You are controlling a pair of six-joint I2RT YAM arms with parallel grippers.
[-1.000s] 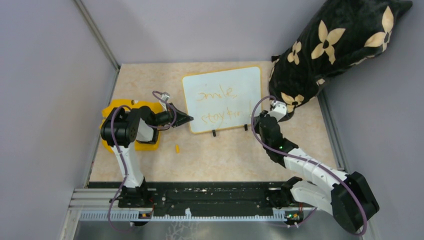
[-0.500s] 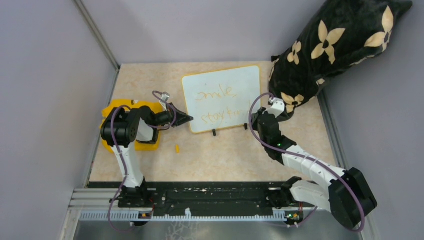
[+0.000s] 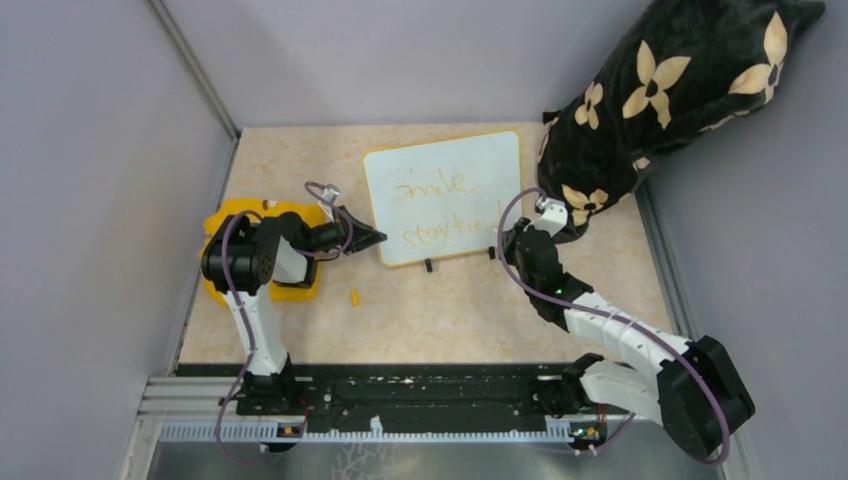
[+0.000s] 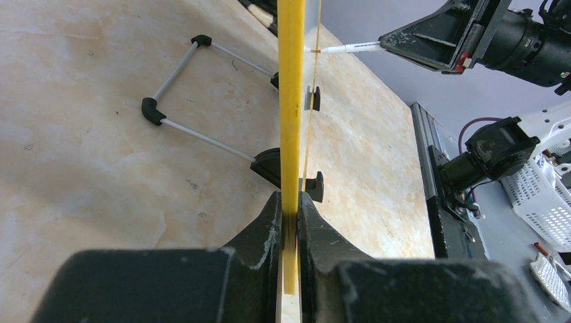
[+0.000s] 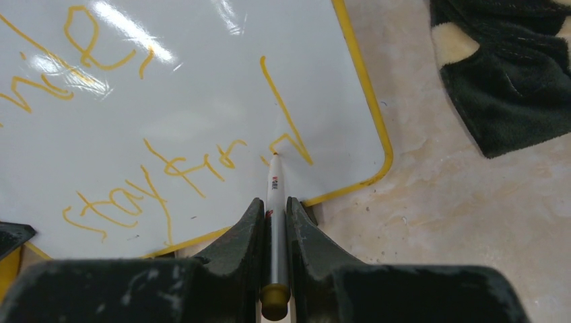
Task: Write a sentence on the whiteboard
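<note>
Marbled beige surface (image 3: 450, 310) carries the whiteboard (image 3: 445, 195) mid-back, propped on its feet — likely light, stiff, slick-faced, best pinched at the rim, where the left end effector (image 4: 291, 202) clamps it; the right end effector (image 5: 276, 215) grips the marker (image 5: 275, 188), tip on the sentence (image 5: 176, 168).
</note>
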